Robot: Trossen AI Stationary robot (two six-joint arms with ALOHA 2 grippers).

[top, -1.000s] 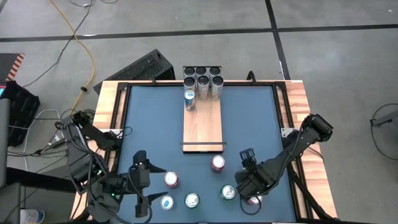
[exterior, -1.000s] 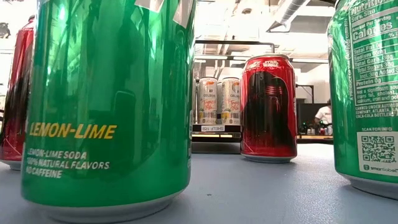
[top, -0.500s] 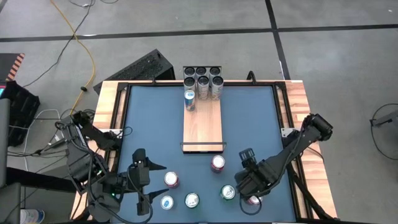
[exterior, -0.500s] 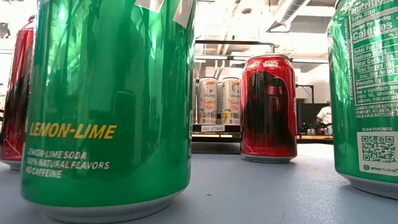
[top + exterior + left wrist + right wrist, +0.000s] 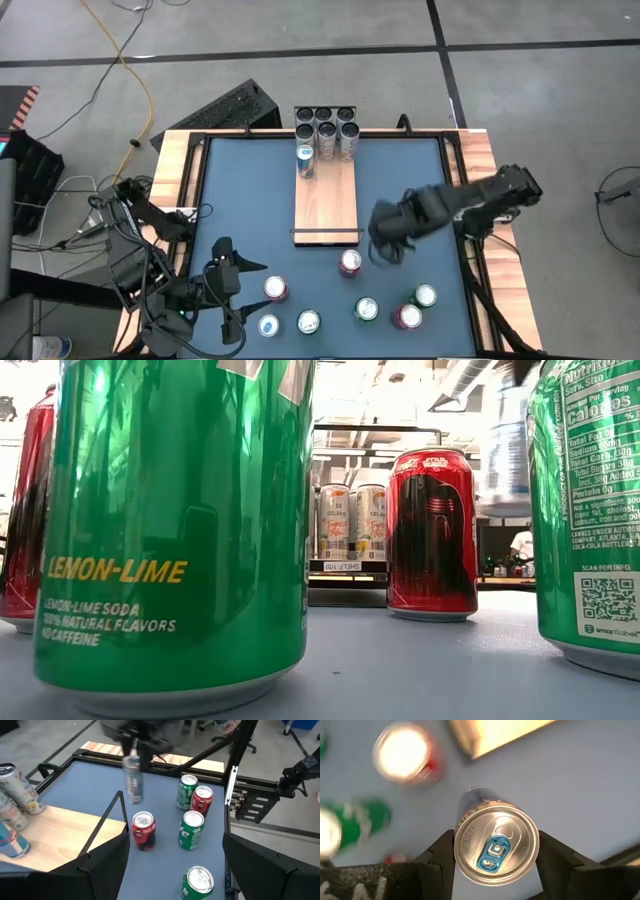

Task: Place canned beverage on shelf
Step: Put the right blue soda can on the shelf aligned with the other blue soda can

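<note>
The long pale wood plank shelf (image 5: 325,195) lies lengthwise along the middle of the blue table (image 5: 400,185), with a cluster of tall slim cans (image 5: 326,129) standing at its far end and one more slim can (image 5: 305,160) just in front of them on its left side. Near the table's front edge stand loose cans: a red can (image 5: 349,263) just beyond the shelf's near wire rail (image 5: 325,234), with a red can (image 5: 276,289), a slim can (image 5: 268,326), a green can (image 5: 309,322), a green can (image 5: 367,309), a red can (image 5: 406,317) and a green can (image 5: 425,296) spread in front of it. The right gripper (image 5: 385,243) hangs just right of the shelf's near end, holding a slim silver can (image 5: 495,847) above the table (clear of the surface), and the left gripper (image 5: 230,305) waits at the near left corner.
</note>
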